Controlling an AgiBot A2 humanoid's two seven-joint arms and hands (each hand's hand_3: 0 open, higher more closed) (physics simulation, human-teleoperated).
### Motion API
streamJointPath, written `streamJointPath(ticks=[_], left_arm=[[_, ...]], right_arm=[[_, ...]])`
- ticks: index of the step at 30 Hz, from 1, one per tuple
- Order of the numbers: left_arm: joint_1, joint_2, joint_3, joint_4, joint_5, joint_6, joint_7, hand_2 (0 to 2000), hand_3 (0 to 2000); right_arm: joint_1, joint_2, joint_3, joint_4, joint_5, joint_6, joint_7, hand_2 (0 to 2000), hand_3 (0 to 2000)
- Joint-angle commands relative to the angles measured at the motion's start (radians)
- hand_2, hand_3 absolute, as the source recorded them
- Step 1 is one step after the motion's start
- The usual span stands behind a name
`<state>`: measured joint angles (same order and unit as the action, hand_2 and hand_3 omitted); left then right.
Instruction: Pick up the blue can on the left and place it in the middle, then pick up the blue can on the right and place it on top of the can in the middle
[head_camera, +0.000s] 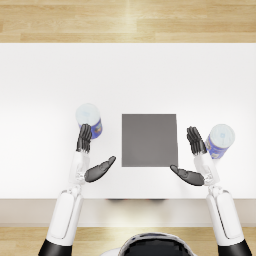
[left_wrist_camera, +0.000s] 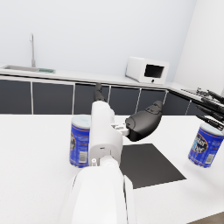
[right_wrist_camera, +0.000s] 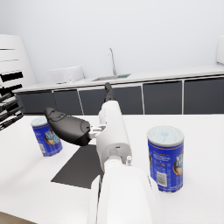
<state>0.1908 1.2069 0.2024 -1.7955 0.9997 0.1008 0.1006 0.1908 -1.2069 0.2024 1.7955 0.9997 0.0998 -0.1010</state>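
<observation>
Fingers of the left hand (head_camera: 90, 155) stretch forward beside the left blue can (head_camera: 90, 120), thumb splayed wide toward the dark mat (head_camera: 149, 140); it holds nothing. The right hand (head_camera: 194, 159) mirrors it, spread wide and empty, fingers close alongside the right blue can (head_camera: 220, 140). Both cans stand upright on the white bench (head_camera: 128, 75), either side of the mat.

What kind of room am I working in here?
Most likely a kitchen, rendered in simulation: a sink with a tall faucet sits in a counter over dark cabinets, with a white microwave further along. The work surface is a white table.
</observation>
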Motion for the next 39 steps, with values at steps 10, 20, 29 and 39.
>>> streamJointPath(ticks=[10, 20, 29, 39], left_arm=[[0.0, 0.0, 0.0, 0.0, 0.0, 0.0, 0.0, 0, 0], [0.0, 0.0, 0.0, 0.0, 0.0, 0.0, 0.0, 0, 0], [0.07, 0.049, -0.036, 0.025, 0.0, -0.082, -0.082, 0, 0], [0.228, 0.107, -0.165, 0.152, 0.433, -0.1, -0.1, 0, 0]], right_arm=[[0.0, 0.0, 0.0, 0.0, 0.0, 0.0, 0.0, 0, 0], [0.0, 0.0, 0.0, 0.0, 0.0, 0.0, 0.0, 0, 0], [0.016, -0.024, -0.016, -0.011, 0.0, -0.081, 0.082, 0, 0], [0.059, -0.059, -0.175, 0.041, 0.433, -0.099, 0.1, 0, 0]])
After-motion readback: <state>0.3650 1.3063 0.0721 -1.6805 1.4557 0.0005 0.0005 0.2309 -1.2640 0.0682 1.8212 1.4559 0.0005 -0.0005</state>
